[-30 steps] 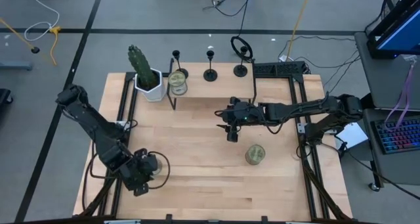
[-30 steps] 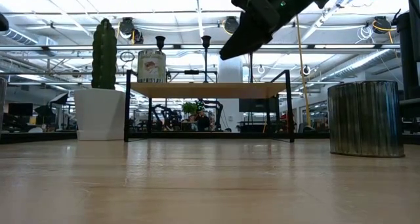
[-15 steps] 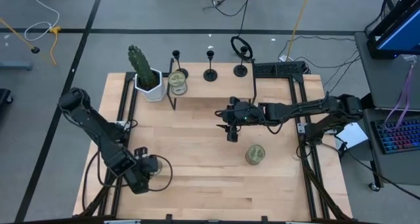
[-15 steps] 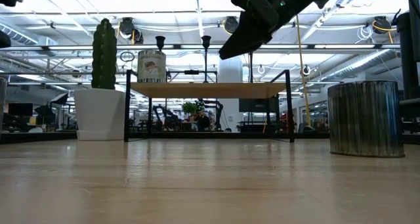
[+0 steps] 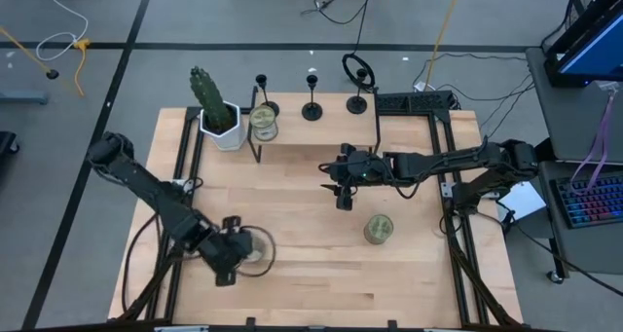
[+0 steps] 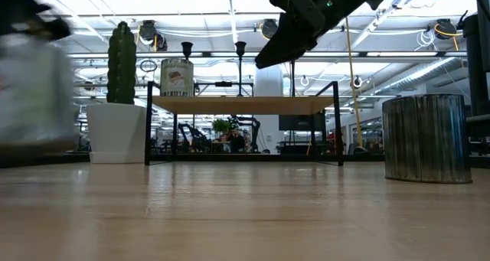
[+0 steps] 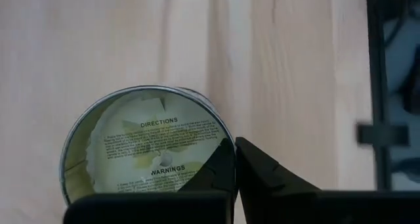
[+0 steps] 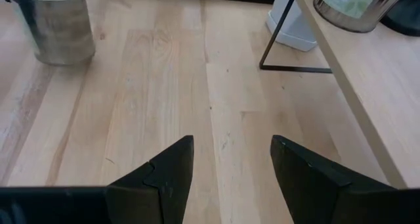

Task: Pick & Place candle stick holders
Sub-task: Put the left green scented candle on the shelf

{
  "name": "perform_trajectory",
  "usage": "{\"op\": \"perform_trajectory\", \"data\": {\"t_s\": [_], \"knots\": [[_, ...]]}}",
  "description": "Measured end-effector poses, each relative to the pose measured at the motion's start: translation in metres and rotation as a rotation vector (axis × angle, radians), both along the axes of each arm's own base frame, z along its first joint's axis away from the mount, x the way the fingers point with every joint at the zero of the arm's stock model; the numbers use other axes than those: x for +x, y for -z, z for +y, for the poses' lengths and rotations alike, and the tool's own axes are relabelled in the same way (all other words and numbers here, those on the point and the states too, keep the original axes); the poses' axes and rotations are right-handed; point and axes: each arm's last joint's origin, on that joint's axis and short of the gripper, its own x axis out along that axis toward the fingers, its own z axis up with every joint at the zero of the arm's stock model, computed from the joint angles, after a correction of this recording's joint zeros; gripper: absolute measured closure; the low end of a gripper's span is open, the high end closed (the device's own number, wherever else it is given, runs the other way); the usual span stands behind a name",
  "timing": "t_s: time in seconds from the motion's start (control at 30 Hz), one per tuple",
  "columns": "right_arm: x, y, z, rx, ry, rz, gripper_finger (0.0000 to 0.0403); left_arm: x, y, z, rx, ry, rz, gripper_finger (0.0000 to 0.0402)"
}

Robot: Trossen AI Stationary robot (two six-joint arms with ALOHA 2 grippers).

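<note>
Three black candle stick holders (image 5: 261, 103) (image 5: 311, 106) (image 5: 357, 100) stand on their round bases along the far edge of a low wooden shelf (image 5: 316, 128). Two of them show in the low view (image 6: 187, 50) (image 6: 240, 49). My left gripper (image 5: 243, 254) is near the table's front left, shut on an open silver tin (image 7: 141, 145), which is blurred in the low view (image 6: 34, 92). My right gripper (image 5: 343, 198) hangs open and empty above the table's middle, in front of the shelf; its fingers show spread in the right wrist view (image 8: 230, 165). My left gripper holds the tin by its rim (image 7: 223, 135), one finger inside the tin and one outside its wall. The fingers come from above, pointing down. The tin stays upright, its open top up, and in the low view its bottom seems clear of the table.
A cactus in a white pot (image 5: 219, 113) stands at the shelf's left end. A second tin (image 5: 264, 123) stands on the shelf, and a third (image 5: 378, 229) on the table at the right. Bare wood lies between the two grippers.
My left gripper has gone toward the table's right edge with the tin, which stays upright and has come into the low view at the left, blurred by the motion. My right gripper has kept still.
</note>
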Motion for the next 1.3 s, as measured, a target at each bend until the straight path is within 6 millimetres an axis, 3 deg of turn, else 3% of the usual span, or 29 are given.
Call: {"op": "perform_trajectory", "data": {"t_s": [0.17,0.3,0.4,0.53,0.67,0.73,0.87,1.0,1.13,1.3], "knots": [[-0.011,0.001,0.0,0.059,0.038,0.083,0.0204,0.036,-0.037,0.023,0.071,0.038,-0.167,0.0397],[-0.036,0.003,0.007,0.146,0.041,0.246,0.0204,0.073,-0.055,0.05,0.141,0.103,-0.182,0.0397],[-0.049,0.012,0.015,0.201,0.059,0.258,0.0204,0.101,-0.075,0.074,0.22,0.191,-0.158,0.0396],[-0.072,0.031,0.024,0.261,0.078,0.233,0.0204,0.131,-0.095,0.118,0.339,0.279,-0.032,0.0398],[-0.092,0.048,0.027,0.263,0.071,0.123,0.0204,0.157,-0.124,0.171,0.336,0.245,-0.118,0.0393],[-0.101,0.053,0.026,0.245,0.077,0.056,0.0204,0.16,-0.133,0.198,0.339,0.2,-0.127,0.0396],[-0.114,0.062,0.024,0.22,0.031,-0.07,0.0204,0.164,-0.129,0.249,0.334,0.102,-0.064,0.0395],[-0.122,0.072,0.024,0.185,-0.01,-0.17,0.0204,0.16,-0.117,0.282,0.319,0.073,-0.012,0.0397],[-0.128,0.077,0.024,0.172,-0.028,-0.248,0.0204,0.166,-0.11,0.3,0.307,0.04,-0.039,0.0393],[-0.129,0.08,0.024,0.138,-0.044,-0.254,0.0204,0.171,-0.106,0.302,0.32,0.047,-0.049,0.039]]}}
